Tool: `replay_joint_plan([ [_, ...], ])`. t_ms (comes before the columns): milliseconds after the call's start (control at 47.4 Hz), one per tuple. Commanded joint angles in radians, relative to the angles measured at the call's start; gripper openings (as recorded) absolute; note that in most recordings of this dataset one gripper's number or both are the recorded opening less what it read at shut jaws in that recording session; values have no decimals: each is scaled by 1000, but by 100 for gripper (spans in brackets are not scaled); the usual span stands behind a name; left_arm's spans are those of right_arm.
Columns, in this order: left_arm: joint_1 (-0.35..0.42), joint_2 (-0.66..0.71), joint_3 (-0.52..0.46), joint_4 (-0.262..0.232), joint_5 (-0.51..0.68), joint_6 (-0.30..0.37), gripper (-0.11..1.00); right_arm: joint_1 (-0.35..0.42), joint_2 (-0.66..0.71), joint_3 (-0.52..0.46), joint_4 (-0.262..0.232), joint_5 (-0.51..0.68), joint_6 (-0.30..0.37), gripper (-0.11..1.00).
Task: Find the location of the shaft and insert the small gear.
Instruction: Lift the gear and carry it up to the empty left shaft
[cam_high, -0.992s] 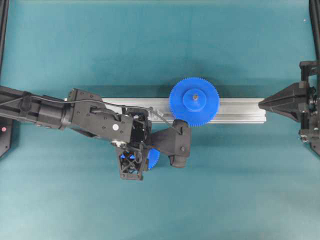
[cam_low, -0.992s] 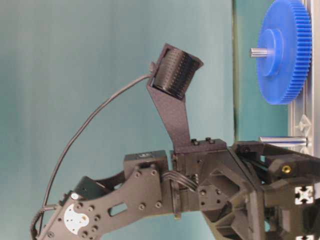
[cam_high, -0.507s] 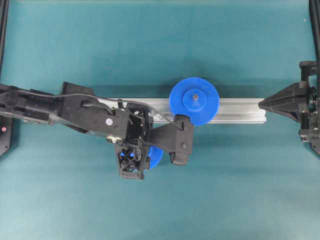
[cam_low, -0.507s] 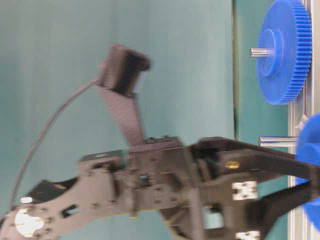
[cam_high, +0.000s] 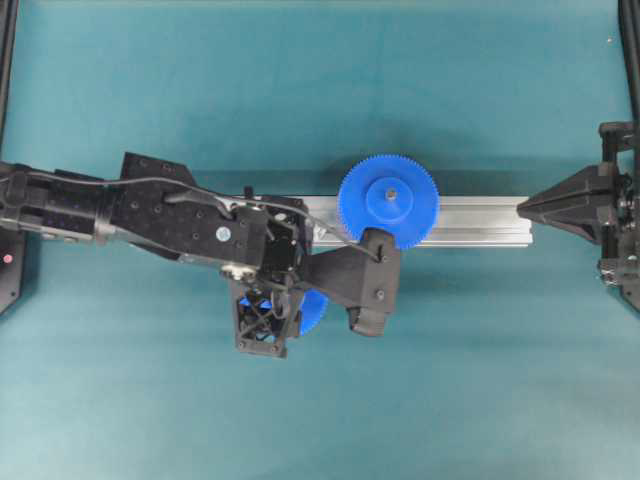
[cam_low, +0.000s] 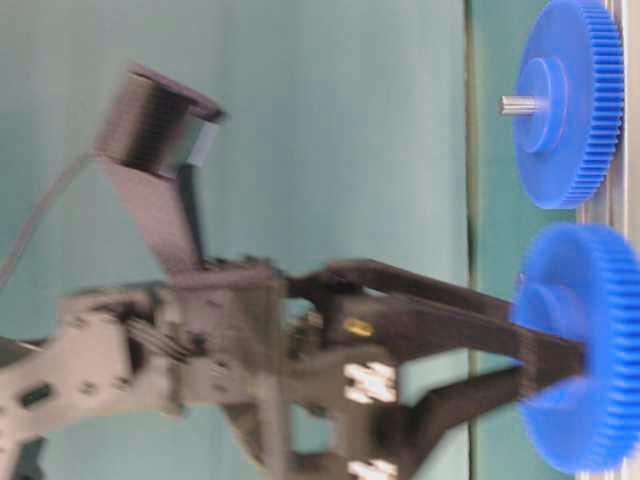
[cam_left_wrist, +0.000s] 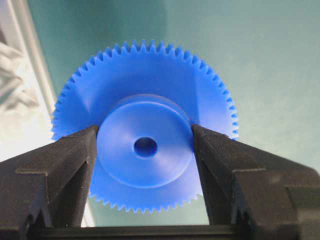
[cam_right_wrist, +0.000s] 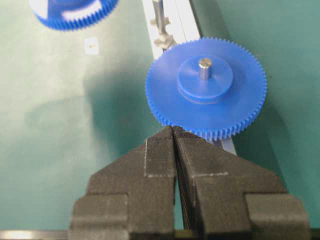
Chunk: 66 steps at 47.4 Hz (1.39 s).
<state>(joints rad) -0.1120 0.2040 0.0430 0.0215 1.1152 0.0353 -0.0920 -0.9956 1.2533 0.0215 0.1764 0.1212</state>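
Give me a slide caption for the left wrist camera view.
Left tool gripping the small blue gear by its hub.

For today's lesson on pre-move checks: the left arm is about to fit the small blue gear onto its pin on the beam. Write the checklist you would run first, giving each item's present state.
1. Grip: left gripper clamps the small gear by its hub, one finger on each side. Ok.
2. Bore: the gear's centre hole is open and unobstructed in the wrist view. Ok.
3. Shaft: a free pin stands on the aluminium beam beside the large gear. Ok.
4. Hole lined up with the pin: the gear hides the pin in the table-level view. Cannot tell.
5. Right gripper: shut, parked at the beam's far end, clear of the work. Ok.
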Motion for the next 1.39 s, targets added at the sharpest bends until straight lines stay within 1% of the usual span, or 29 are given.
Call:
replay_joint_plan([
  [0, 18, -46, -58, 5, 21, 5, 63, -3, 6, -11, 0, -8, 9, 4],
  [106, 34, -49, -92, 2, 44, 14, 63, -3, 6, -11, 2, -8, 9, 4],
  [232, 54, -54, -103, 2, 55, 38, 63, -3, 6, -11, 0, -8, 11, 4],
  [401, 74, -54, -126, 5, 64, 44, 63, -3, 6, -11, 0, -9, 9, 4],
  [781, 126, -49, -129, 2, 60, 57, 63, -3, 6, -11, 0, -8, 11, 4],
  [971, 132, -46, -129, 5, 48, 84, 63, -3, 6, -11, 2, -8, 9, 4],
  [1161, 143, -44, -126, 5, 43, 84, 63, -3, 6, -11, 2, -8, 11, 4],
  [1372, 149, -34, -121, 5, 9, 86, 63, -3, 6, -11, 0, -8, 11, 4],
])
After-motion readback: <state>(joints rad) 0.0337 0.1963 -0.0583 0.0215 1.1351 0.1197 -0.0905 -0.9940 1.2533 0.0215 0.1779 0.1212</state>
